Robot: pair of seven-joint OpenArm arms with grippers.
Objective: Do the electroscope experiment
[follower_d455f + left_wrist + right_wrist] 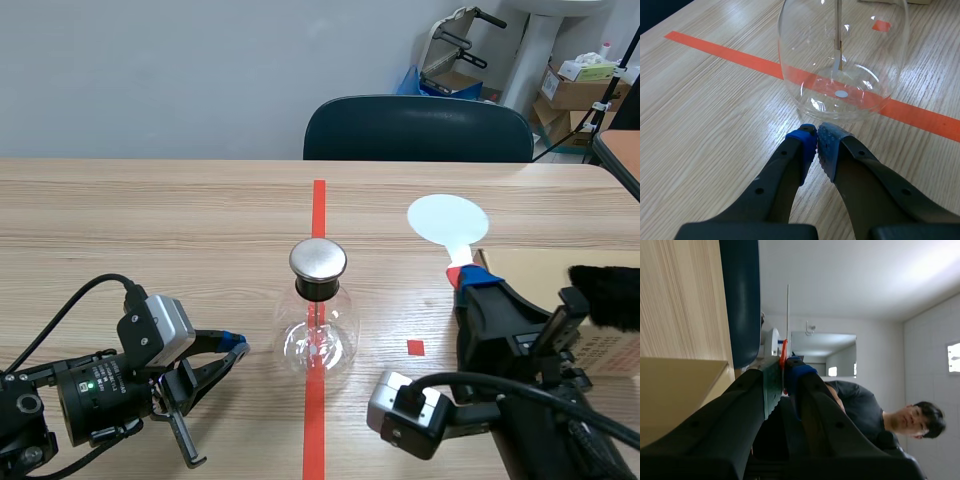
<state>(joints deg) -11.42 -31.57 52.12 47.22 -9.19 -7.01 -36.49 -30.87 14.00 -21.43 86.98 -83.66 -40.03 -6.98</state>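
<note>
Electroscope, a clear round glass flask (pixel 318 338) with silver metal cap (pixel 318 260), stands mid-table on orange-red tape line (pixel 318 205). Left gripper (pixel 817 145) sits closed and empty at its 8 o'clock. Right gripper (pixel 467 283) clamps white round paddle with red handle (pixel 447 220) at flask's 2 o'clock. Likely the approach step: next, bring disc to cap without knocking flask.

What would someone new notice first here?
A clear glass flask with a shiny metal cap stands on the red tape line at the table's middle. The right gripper is shut on the handle of a round white paddle beside it. The left gripper, shut, points at the flask's base.
</note>
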